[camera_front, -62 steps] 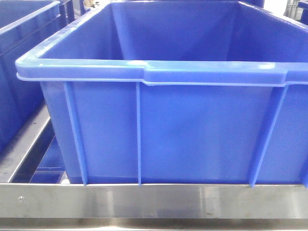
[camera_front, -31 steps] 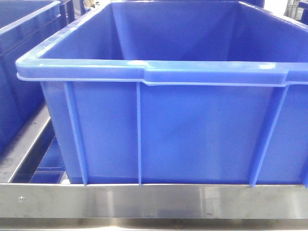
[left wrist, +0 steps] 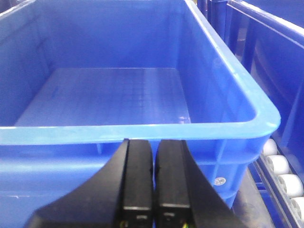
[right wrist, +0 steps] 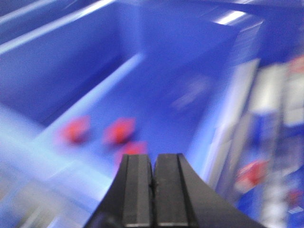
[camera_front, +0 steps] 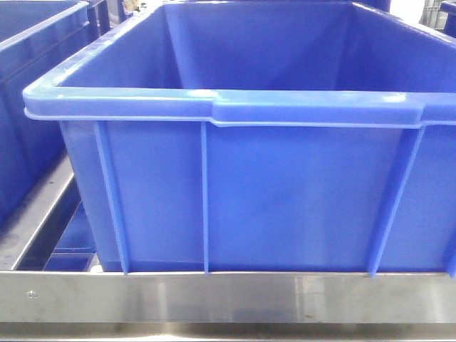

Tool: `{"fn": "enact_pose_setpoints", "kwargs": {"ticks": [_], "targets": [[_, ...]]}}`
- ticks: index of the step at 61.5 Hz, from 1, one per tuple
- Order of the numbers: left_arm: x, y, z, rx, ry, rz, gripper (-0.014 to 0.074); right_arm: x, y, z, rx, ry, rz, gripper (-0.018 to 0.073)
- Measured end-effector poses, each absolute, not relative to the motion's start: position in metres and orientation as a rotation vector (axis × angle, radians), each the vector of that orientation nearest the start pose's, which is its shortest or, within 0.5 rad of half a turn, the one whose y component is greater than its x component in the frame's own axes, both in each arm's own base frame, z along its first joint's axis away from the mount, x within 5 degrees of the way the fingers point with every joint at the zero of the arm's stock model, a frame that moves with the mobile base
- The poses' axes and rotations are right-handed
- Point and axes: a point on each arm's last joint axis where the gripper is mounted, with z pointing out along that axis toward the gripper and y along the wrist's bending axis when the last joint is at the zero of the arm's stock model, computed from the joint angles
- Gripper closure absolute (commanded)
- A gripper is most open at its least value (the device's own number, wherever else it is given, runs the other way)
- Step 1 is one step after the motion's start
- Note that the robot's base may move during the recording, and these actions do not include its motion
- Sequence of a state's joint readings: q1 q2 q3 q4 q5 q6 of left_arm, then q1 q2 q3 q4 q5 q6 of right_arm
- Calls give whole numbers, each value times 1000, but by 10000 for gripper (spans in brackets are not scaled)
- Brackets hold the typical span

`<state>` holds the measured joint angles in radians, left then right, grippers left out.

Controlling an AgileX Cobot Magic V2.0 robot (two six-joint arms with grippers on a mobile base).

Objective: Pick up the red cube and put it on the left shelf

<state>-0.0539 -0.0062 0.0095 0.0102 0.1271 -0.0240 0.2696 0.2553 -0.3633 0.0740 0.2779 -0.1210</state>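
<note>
In the front view we see a large royal-blue crate (camera_front: 271, 178) filling most of the frame, its ribbed front wall above a brushed steel rail (camera_front: 228, 299) that runs along the bottom edge. A second blue crate (camera_front: 28, 85) shows at the upper left, with steel slats of the left shelf (camera_front: 43, 214) between the two. No arm or pincer shows in this view.

In the left wrist view the left gripper (left wrist: 153, 166) sits at the bottom centre, its two black fingers (left wrist: 138, 171) pressed nearly together with only a thin seam between them and nothing held. It hangs just in front of the near rim of an empty blue crate (left wrist: 142, 128), whose gridded floor lies in the middle of the frame. White rollers (left wrist: 280, 171) line the lower right.

The right wrist view is heavily blurred. The right gripper (right wrist: 153, 190) stands at the bottom centre, fingers closed against each other, holding nothing. Beyond it, inside a blue crate (right wrist: 95, 57), we make out three red smears: one red cube (right wrist: 119, 130) lies just above and left of the fingertips, another (right wrist: 76, 129) further left, and a third (right wrist: 132, 148) right at the tips, partly hidden. Whether any touches the pincer we cannot tell. A further red blur (right wrist: 251, 173) sits at the lower right, outside that crate.
</note>
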Motion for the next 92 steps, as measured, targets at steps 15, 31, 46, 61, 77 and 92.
{"fn": "enact_pose_setpoints", "kwargs": {"ticks": [15, 31, 46, 61, 77, 92], "targets": [[56, -3, 199, 31, 1614, -51, 495, 79, 4, 243, -17, 1525, 60, 480], [56, -3, 199, 31, 1614, -51, 495, 75, -3, 209, 114, 1506, 68, 480], [56, -3, 199, 31, 1614, -51, 495, 61, -3, 207, 104, 1484, 58, 480], [56, -3, 199, 31, 1614, -51, 495, 57, -2, 198, 44, 1566, -15, 480], [56, -3, 199, 31, 1614, -51, 495, 57, -2, 199, 37, 1557, -24, 480], [56, -3, 199, 31, 1614, -51, 495, 57, -2, 200, 41, 1545, -23, 480]]}}
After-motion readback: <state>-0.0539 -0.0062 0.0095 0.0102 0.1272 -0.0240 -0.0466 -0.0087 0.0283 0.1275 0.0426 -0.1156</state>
